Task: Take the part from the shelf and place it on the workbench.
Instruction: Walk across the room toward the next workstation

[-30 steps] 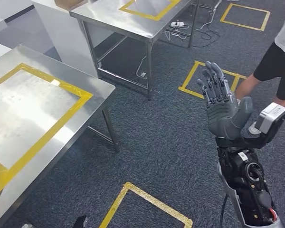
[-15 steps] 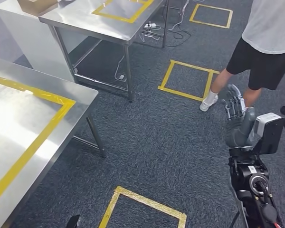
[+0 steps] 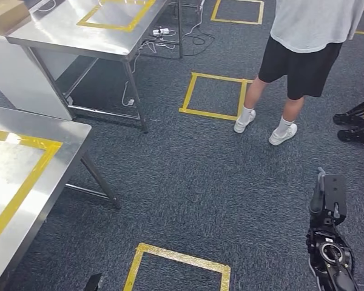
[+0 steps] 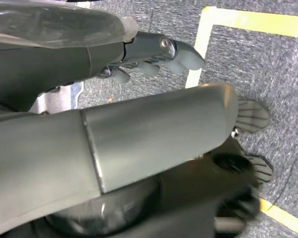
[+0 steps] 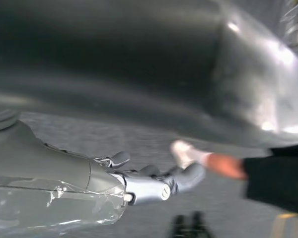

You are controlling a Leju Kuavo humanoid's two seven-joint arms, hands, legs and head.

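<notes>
My right hand [image 5: 155,181], still out in front of me on its way down, is holding nothing, fingers loosely extended; my left hand [image 4: 166,54] likewise. I am seeing no part or shelf: beyond the yellow-taped steel workbench [image 3: 29,163] a person [image 3: 304,54] is standing.
</notes>
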